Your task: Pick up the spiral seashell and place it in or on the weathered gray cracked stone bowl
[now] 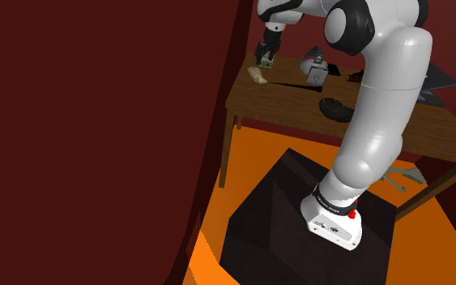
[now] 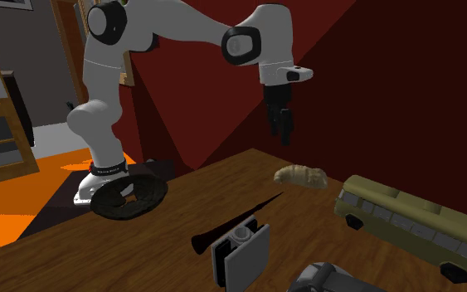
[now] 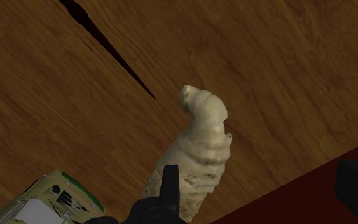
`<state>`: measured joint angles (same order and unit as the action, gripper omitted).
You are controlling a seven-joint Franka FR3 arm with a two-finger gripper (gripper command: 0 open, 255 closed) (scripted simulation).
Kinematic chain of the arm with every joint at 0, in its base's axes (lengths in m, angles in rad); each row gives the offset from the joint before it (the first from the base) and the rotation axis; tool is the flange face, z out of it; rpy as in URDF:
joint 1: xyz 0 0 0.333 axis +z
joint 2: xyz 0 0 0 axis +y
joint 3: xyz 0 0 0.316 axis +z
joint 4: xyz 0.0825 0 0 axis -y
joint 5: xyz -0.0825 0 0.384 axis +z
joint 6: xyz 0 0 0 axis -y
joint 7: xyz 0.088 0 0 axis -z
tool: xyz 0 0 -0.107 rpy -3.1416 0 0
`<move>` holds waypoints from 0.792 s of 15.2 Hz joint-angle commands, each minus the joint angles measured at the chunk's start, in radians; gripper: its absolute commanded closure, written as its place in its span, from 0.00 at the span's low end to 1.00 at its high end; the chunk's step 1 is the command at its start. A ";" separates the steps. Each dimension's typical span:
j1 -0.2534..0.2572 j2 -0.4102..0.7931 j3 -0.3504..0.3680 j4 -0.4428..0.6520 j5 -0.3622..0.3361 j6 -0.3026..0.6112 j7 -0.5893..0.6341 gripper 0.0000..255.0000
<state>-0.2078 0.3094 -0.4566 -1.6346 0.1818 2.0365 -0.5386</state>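
Table [image 1: 287, 101] of wood, seashell [image 3: 196, 153] on it; orange floor [image 1: 246, 166], dark red wall [image 2: 190, 108].

Dim, warm light throughout; the wooden table [image 3: 266, 57] below the gripper [image 2: 284, 139] is evenly lit, the white arm [image 1: 380, 121] bright, the walls [image 1: 96, 121] murky red, edges crisp.

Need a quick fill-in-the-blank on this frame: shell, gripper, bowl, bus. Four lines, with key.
1. The seashell lies on the ___ table.
2. The gripper hangs ___ the seashell, apart from it.
3. In the second exterior view, the dark bowl sits to the seashell's ___.
4. In that same view, the olive toy bus sits to the seashell's ___.

Missing words: wooden; above; left; right.
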 commanded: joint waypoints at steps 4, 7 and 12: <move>0.000 0.000 0.000 0.000 0.000 0.000 0.000 1.00; 0.000 0.000 0.000 0.000 0.000 0.000 0.000 1.00; -0.012 0.045 -0.001 0.041 0.031 -0.009 0.043 0.00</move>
<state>-0.2145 0.3325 -0.4572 -1.6122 0.1965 2.0316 -0.5201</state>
